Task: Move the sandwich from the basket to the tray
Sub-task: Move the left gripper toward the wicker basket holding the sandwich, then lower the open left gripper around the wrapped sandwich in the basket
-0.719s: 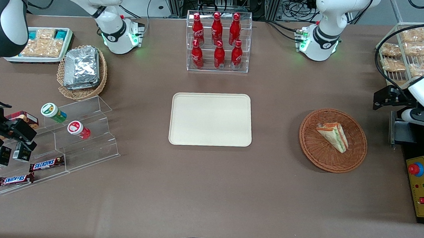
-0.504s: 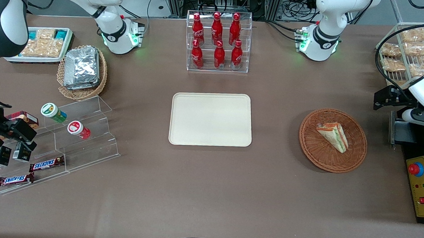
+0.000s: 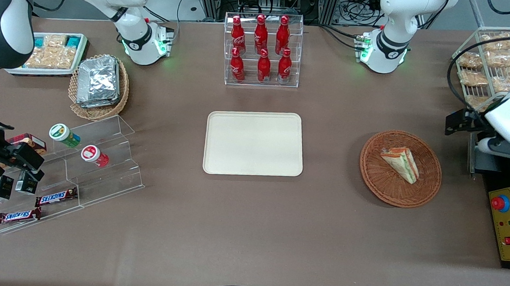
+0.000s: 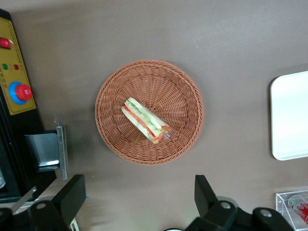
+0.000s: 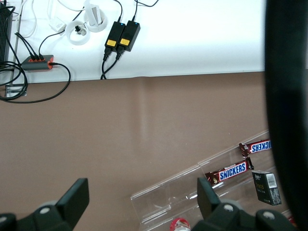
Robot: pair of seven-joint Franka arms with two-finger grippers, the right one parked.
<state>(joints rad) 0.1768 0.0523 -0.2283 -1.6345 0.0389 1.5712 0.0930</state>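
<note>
The sandwich, a pale wedge with green, orange and red layers, lies in the round reddish-brown basket toward the working arm's end of the table. The left wrist view shows the sandwich in the basket too. The cream tray lies flat and bare at mid-table; one edge of it shows in the left wrist view. My left gripper hangs above the table beside the basket, toward the working arm's end. It is open and empty in the left wrist view, apart from the basket.
A clear rack of red bottles stands farther from the camera than the tray. A wire rack of snack packets and a yellow control box sit at the working arm's end. A tan basket of foil packets and an acrylic stand are toward the parked arm's end.
My left gripper has barely moved. The sandwich, basket and tray have not moved.
</note>
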